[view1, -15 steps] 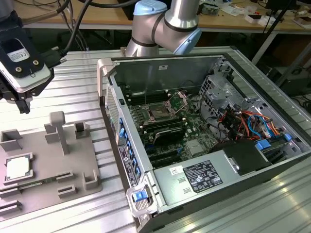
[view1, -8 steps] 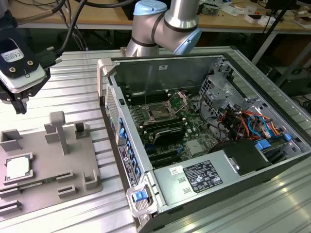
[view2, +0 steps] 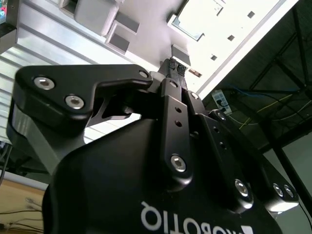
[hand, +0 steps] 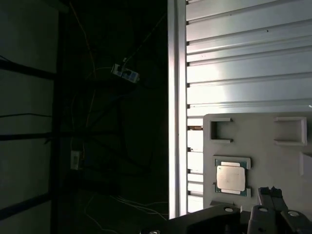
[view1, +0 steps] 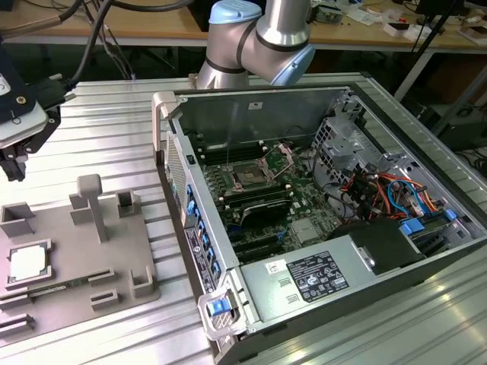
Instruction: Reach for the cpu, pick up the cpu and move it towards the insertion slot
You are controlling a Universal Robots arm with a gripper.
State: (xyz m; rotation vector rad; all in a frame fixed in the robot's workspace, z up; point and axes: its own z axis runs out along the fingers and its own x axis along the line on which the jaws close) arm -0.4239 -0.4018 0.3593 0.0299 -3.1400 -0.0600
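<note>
By the grey plastic tray's (view1: 76,296) edge, at the exterior view's left, the flat silvery square cpu (view1: 27,262) lay untouched. The black gripper (hand: 269,191) hovered nearby, clear of it, fingers together and empty. Reach step; grasping would need them parted. Beyond, the silver-framed insertion slot (view1: 249,176) sat in the computer case (view1: 304,99).

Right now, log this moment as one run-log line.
stage: reach | gripper: shut, empty, above tray, clear of cpu | cpu: lying in grey tray | insertion slot: inside open computer case, no cpu
</note>
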